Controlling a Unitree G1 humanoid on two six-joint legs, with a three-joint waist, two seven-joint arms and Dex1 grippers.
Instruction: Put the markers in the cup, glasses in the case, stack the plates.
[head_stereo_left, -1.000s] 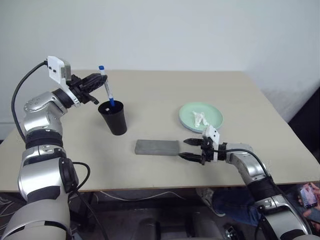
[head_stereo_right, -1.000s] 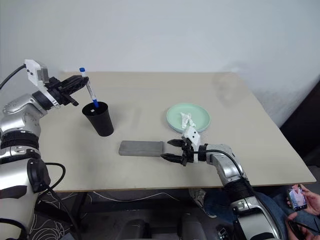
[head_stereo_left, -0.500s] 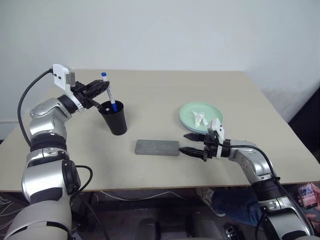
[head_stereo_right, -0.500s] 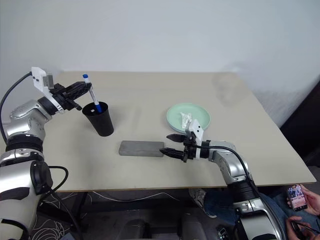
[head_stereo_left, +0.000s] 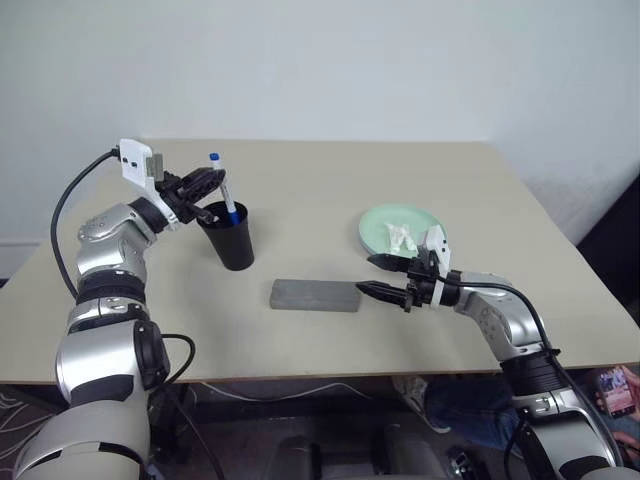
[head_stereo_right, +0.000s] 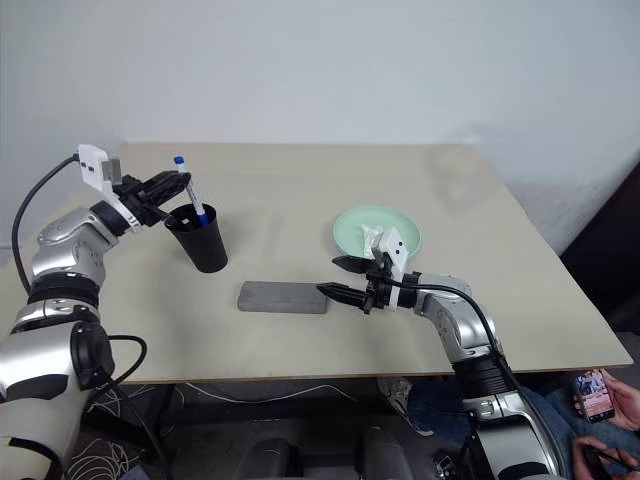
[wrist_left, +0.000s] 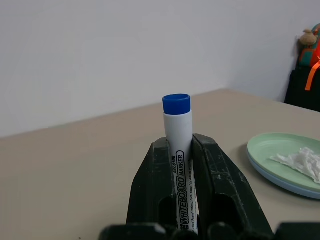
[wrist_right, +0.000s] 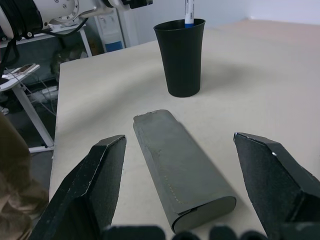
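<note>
black tapered plastic cup (head_stereo_left: 229, 238) is my landmark on the beige worktop (head_stereo_left: 320, 190): my left claw (head_stereo_left: 212, 185) above it is clamped on a white blue-capped marker (head_stereo_left: 224, 193) dipping inside; my right claw (head_stereo_left: 380, 277), fingers apart, hangs beside the flat grey felt case (head_stereo_left: 314, 295) nearer me.

Both eye views look forward and down from head height over the whole table (head_stereo_left: 300, 190), sharing cup (head_stereo_left: 229, 234), case (head_stereo_left: 314, 294) and plate (head_stereo_left: 400, 228). Left wrist view sits close, looking level across the table toward the plate (wrist_left: 280, 160). Right wrist view looks low along the case (wrist_right: 182, 170) toward the cup (wrist_right: 182, 56).
</note>
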